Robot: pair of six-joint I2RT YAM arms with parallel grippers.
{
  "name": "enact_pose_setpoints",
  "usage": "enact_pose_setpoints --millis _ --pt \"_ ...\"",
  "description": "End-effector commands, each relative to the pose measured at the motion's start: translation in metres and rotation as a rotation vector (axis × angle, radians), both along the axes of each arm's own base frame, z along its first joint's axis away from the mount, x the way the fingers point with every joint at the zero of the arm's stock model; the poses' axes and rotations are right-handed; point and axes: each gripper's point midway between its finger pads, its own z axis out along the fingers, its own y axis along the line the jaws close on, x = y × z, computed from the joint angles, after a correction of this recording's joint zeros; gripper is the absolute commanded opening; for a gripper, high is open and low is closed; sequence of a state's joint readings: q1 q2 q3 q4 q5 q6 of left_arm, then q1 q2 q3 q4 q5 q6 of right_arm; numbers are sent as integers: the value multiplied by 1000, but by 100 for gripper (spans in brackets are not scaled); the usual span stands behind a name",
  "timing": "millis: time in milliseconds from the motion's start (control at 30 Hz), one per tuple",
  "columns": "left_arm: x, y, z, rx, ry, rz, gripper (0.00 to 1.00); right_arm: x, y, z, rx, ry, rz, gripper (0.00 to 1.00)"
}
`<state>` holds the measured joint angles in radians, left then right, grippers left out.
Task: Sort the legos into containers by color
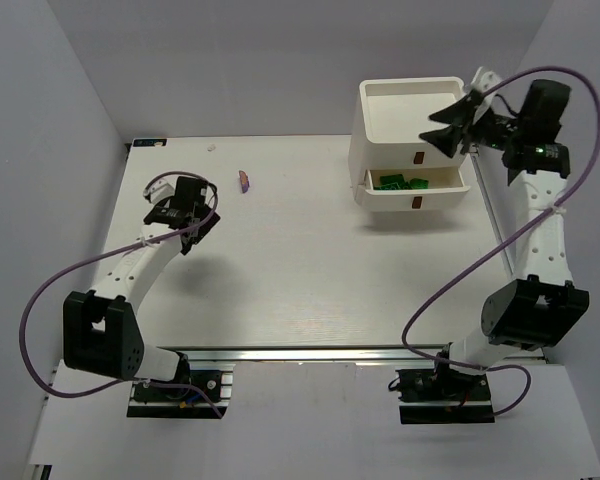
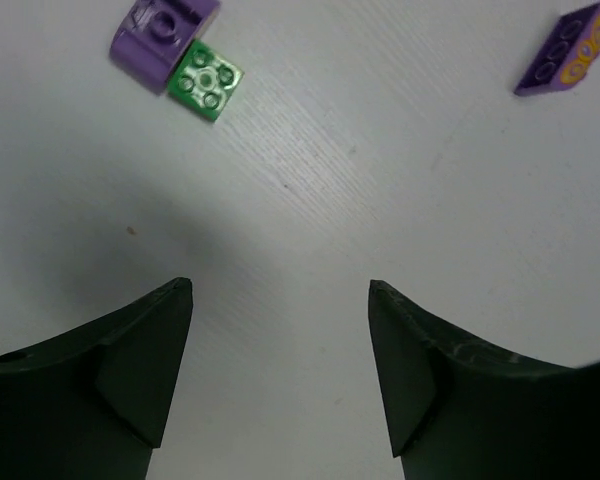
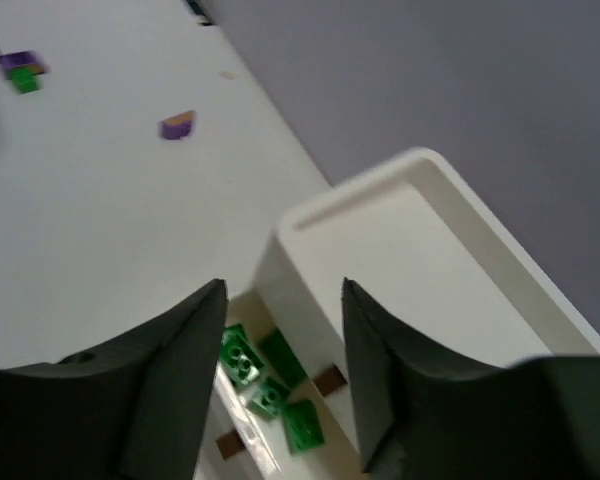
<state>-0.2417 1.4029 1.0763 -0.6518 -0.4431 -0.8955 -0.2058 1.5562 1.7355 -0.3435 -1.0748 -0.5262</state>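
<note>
You are hovering the right gripper (image 3: 284,287) over the containers (image 1: 382,140), the left gripper (image 2: 279,286) well left of them, the left wide open, the right about half open, both empty.

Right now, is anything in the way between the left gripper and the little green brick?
Nothing visible. Only bare table lies between the open left gripper and the green brick. A purple brick sits against the green one's far side, not in the path, though it looks close enough to get bumped.
</note>
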Motion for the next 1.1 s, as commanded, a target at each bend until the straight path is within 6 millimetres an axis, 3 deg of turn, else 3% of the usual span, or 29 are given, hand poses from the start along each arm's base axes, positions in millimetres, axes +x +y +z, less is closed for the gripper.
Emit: enact_pose_setpoints --millis 0,100,133,200,267,300,400,667,1067 --pt "-19 5 3 -163 -15 172 82 -45 55 -27 -35 -7 290 52" --pt "-20 20 -1 -185 1 283 86 -61 84 -55 -63 61 361 50" --pt "-21 20 -3 -187 16 297 86 -71 103 -62 -66 78 411 50" --pt "-13 29 -2 -209 15 364 88 -70 109 -73 -80 111 397 54" --pt "-12 36 -15 -215 77 434 88 -71 122 -89 -90 143 399 58" --pt "-4 35 -9 -222 75 444 89 -71 124 -93 -94 151 393 58" --pt "-1 43 -26 -214 172 497 90 -72 136 -106 -95 188 381 61" --pt "19 50 -41 -273 220 545 92 -75 147 -127 -90 256 344 65" --pt "38 69 -87 -253 297 603 92 -75 148 -140 -95 295 322 66"
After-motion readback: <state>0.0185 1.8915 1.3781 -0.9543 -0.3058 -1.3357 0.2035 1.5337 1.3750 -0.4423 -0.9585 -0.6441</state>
